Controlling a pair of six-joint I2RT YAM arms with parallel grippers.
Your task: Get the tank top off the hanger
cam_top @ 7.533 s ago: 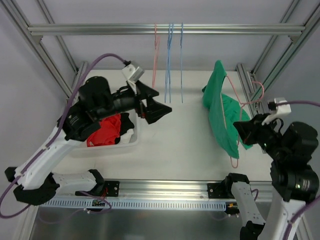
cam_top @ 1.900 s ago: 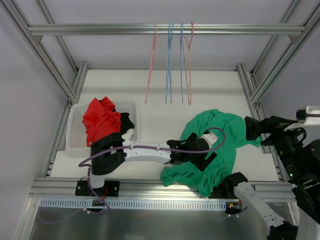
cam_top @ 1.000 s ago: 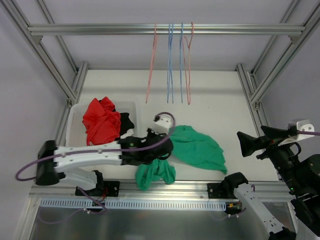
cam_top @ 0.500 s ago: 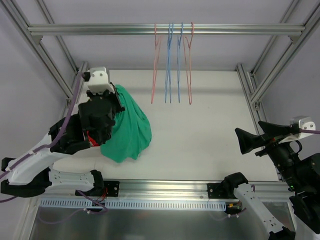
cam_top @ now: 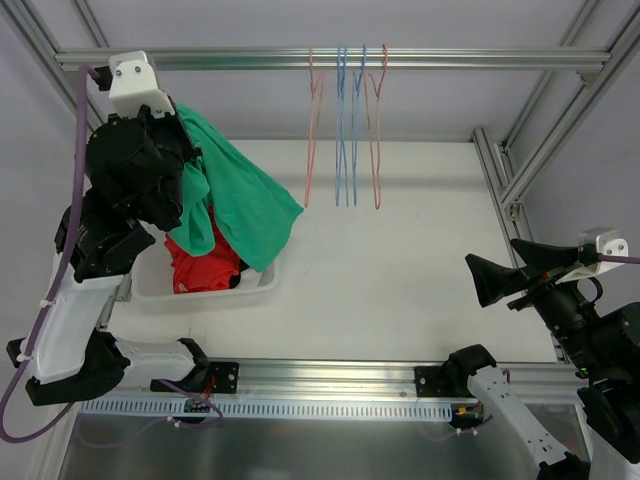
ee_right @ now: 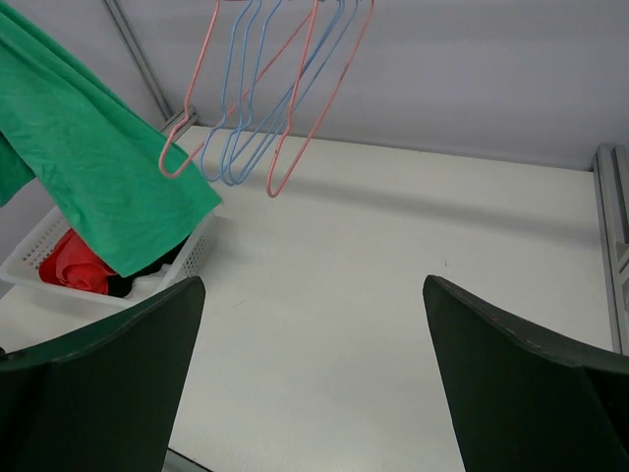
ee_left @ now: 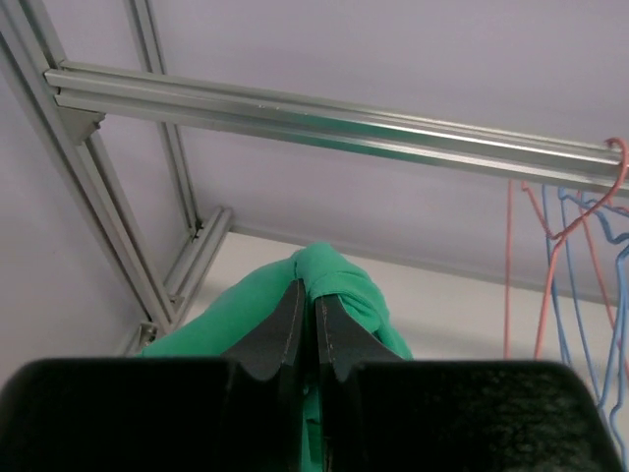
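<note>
The green tank top [cam_top: 240, 200] hangs in the air from my left gripper [ee_left: 314, 295], which is shut on a bunched fold of it [ee_left: 339, 280]. The arm is raised high at the back left, and the cloth drapes down over the white basket [cam_top: 262, 285]. It touches no hanger. A bare pink hanger [cam_top: 378, 130] hangs on the top rail, beside two blue ones [cam_top: 345, 130] and another pink one [cam_top: 312, 130]. My right gripper [cam_top: 490, 280] stands open over the table at the right, nothing between its fingers [ee_right: 313, 285]. The right wrist view shows the tank top [ee_right: 88, 167] at its left edge.
The basket [ee_right: 29, 258] holds red cloth [cam_top: 205, 265] and some black cloth. An aluminium frame rail [cam_top: 320, 58] runs across the back, with posts at both sides. White table [cam_top: 400, 280] lies between the basket and the right arm.
My left arm has lifted the tank top higher and further back left, above the basket. The right arm has barely moved and its jaws have opened.
</note>
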